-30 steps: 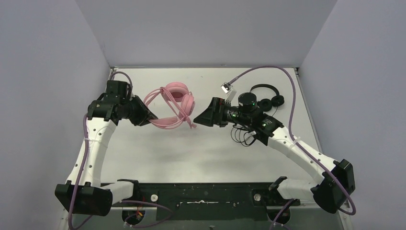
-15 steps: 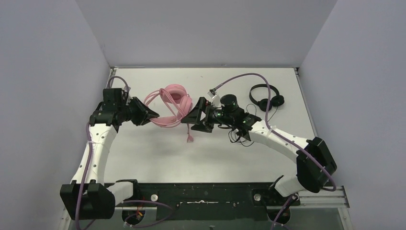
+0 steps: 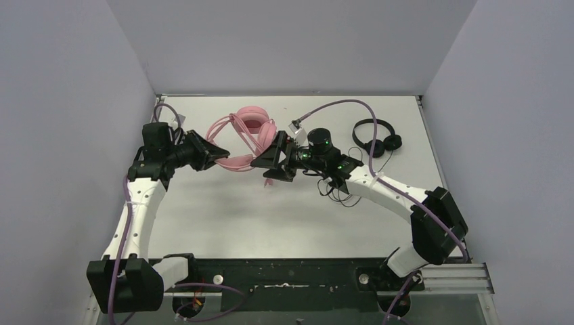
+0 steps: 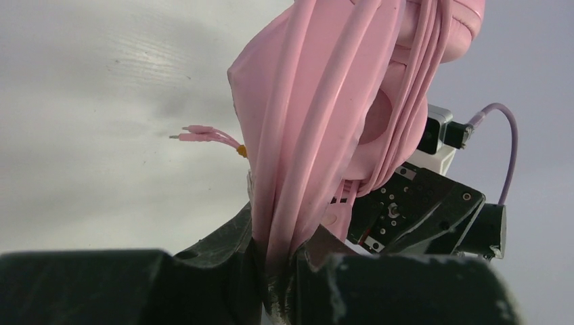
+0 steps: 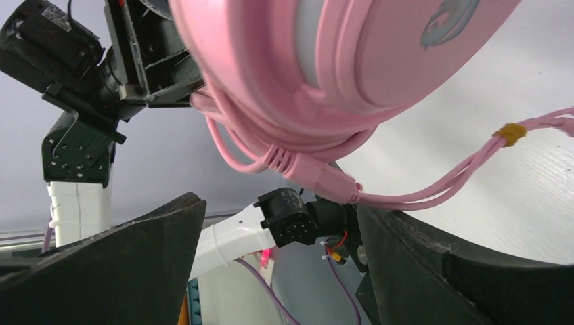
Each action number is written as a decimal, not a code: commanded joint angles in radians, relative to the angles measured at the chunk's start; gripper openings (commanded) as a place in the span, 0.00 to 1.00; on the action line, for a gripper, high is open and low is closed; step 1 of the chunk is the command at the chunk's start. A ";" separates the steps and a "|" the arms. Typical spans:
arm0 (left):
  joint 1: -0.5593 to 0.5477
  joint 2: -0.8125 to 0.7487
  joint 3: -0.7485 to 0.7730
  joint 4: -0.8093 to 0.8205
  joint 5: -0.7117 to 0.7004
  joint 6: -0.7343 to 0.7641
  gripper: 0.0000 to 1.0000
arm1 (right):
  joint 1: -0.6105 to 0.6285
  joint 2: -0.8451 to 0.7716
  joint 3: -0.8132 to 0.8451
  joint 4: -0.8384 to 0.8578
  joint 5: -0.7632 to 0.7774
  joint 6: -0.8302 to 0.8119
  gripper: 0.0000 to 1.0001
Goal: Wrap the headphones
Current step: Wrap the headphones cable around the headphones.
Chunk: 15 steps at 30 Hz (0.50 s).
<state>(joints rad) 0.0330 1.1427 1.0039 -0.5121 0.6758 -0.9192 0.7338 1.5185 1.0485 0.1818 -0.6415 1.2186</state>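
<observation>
The pink headphones (image 3: pixel 245 137) hang in the air at the table's middle left, their pink cable (image 4: pixel 318 101) looped in several turns along the headband. My left gripper (image 3: pixel 218 155) is shut on the headband and those loops (image 4: pixel 281 233). My right gripper (image 3: pixel 265 163) stands open right beside the lower earcup (image 5: pixel 338 61). The cable's moulded joint (image 5: pixel 313 173) lies just past its fingertips, and nothing is pinched. The cable's loose end with a yellow band (image 5: pixel 509 133) and plugs (image 4: pixel 201 133) dangles free. The black headphones (image 3: pixel 376 139) lie at the back right.
A thin black cable (image 3: pixel 340 194) lies coiled on the table under my right forearm. Grey walls close in the left, back and right sides. The arms' black base rail (image 3: pixel 284 277) runs along the near edge.
My right gripper has shifted slightly left, staying by the pink earcup. My left gripper has carried the headphones slightly back, and the dangling cable end rose.
</observation>
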 commanded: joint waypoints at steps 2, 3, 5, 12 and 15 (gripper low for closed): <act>0.006 -0.032 0.027 0.175 0.167 -0.025 0.00 | -0.002 0.006 0.077 -0.017 -0.036 -0.081 0.88; 0.007 -0.033 0.024 0.180 0.176 -0.026 0.00 | -0.002 0.010 0.080 -0.006 -0.043 -0.085 0.88; 0.005 -0.035 0.015 0.190 0.182 -0.026 0.00 | -0.001 0.008 0.076 0.047 -0.042 -0.070 0.90; 0.006 -0.052 -0.017 0.230 0.213 -0.047 0.00 | -0.002 0.006 0.059 0.146 -0.027 -0.020 0.98; 0.006 -0.057 -0.037 0.280 0.195 -0.079 0.00 | -0.002 -0.031 0.052 0.077 -0.015 -0.051 0.99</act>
<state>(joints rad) 0.0349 1.1389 0.9619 -0.4076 0.7780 -0.9485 0.7338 1.5352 1.0729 0.2176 -0.6628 1.1831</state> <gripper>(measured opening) 0.130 0.987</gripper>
